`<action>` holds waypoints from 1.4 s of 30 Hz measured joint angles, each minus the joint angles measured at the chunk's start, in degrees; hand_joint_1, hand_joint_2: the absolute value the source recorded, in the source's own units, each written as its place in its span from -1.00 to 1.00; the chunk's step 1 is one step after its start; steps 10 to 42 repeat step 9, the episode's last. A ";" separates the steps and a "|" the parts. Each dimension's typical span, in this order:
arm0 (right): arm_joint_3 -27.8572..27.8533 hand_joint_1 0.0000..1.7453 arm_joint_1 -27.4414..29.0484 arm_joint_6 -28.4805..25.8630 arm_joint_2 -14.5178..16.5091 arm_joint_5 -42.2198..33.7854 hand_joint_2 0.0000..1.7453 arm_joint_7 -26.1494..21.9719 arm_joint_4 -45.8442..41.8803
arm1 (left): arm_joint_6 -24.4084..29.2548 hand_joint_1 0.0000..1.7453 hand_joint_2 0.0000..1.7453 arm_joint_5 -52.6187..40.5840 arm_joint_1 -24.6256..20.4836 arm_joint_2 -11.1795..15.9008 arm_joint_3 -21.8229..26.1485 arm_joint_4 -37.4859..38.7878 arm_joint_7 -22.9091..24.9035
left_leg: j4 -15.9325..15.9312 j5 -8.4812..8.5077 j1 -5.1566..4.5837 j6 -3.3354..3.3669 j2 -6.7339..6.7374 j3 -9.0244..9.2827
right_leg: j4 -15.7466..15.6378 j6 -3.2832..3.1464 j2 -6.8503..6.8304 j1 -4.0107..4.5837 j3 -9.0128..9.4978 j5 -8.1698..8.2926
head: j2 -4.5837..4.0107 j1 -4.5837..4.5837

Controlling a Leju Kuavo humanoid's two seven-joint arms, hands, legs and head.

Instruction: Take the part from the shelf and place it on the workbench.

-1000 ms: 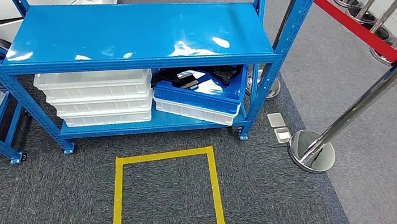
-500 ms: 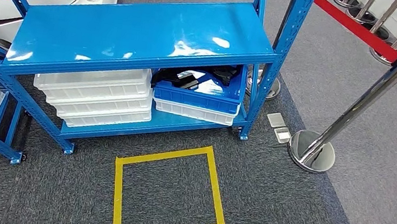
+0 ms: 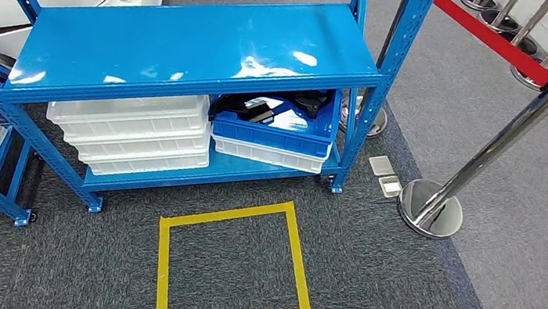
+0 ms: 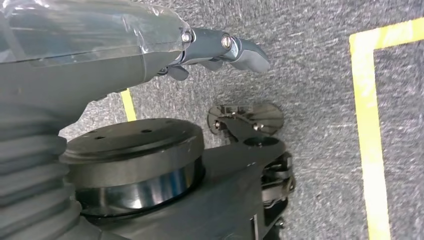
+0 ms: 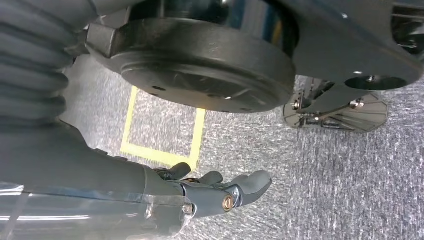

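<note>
A: Where is the part?

B: In the head view it sits just right of the frame's centre. Black parts [image 3: 265,108] lie in a blue bin [image 3: 273,132] on the lower level of the blue shelf [image 3: 190,42]. The bin rests on a white tray [image 3: 269,154], and the shelf's top board hides part of the black pieces, so I cannot tell their shape.

A: What is beside the bin?

B: A stack of white trays [image 3: 132,131] stands to its left on the same level, just beside it.

A: And the hands?

B: The left hand [image 4: 220,47] shows in the upper middle of the left wrist view, above grey carpet. Its fingers are loosely extended and hold nothing. The right hand [image 5: 220,187] shows in the lower middle of the right wrist view, also over carpet, fingers apart and slightly curled, holding nothing.

A: Anything on the floor?

B: A yellow tape square [image 3: 233,268] lies on the carpet in the lower centre of the head view, in front of the shelf. A chrome post [image 3: 483,160] with a red belt [image 3: 490,35] stands at the right.
</note>
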 joint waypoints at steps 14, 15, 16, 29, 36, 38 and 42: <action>-1.89 -1.00 0.37 3.46 -0.58 5.04 1.00 -0.44 0.35 | -4.49 -1.00 1.00 -10.72 2.43 0.38 7.80 0.00 3.02 | 0.00 0.00 0.00 0.00 0.01 0.04 | 0.00 0.00 0.02 0.00 0.00 0.00 | 0.00 -0.01; -1.89 -1.00 0.37 3.46 -0.58 5.04 1.00 -0.44 0.35 | -4.49 -1.00 1.00 -10.72 2.43 0.38 7.80 0.00 3.02 | 0.00 0.00 0.00 0.00 0.01 0.04 | 0.00 0.00 0.02 0.00 0.00 0.00 | 0.00 -0.01; -1.89 -1.00 0.37 3.46 -0.58 5.04 1.00 -0.44 0.35 | -4.49 -1.00 1.00 -10.72 2.43 0.38 7.80 0.00 3.02 | 0.00 0.00 0.00 0.00 0.01 0.04 | 0.00 0.00 0.02 0.00 0.00 0.00 | 0.00 -0.01; -1.89 -1.00 0.37 3.46 -0.58 5.04 1.00 -0.44 0.35 | -4.49 -1.00 1.00 -10.72 2.43 0.38 7.80 0.00 3.02 | 0.00 0.00 0.00 0.00 0.01 0.04 | 0.00 0.00 0.02 0.00 0.00 0.00 | 0.00 -0.01; -1.89 -1.00 0.37 3.46 -0.58 5.04 1.00 -0.44 0.35 | -4.49 -1.00 1.00 -10.72 2.43 0.38 7.80 0.00 3.02 | 0.00 0.00 0.00 0.00 0.01 0.04 | 0.00 0.00 0.02 0.00 0.00 0.00 | 0.00 -0.01; -1.89 -1.00 0.37 3.46 -0.58 5.04 1.00 -0.44 0.35 | -4.49 -1.00 1.00 -10.72 2.43 0.38 7.80 0.00 3.02 | 0.00 0.00 0.00 0.00 0.01 0.04 | 0.00 0.00 0.02 0.00 0.00 0.00 | 0.00 -0.01; -1.89 -1.00 0.37 3.46 -0.58 5.04 1.00 -0.44 0.35 | -4.49 -1.00 1.00 -10.72 2.43 0.38 7.80 0.00 3.02 | 0.00 0.00 0.00 0.00 0.01 0.04 | 0.00 0.00 0.02 0.00 0.00 0.00 | 0.00 -0.01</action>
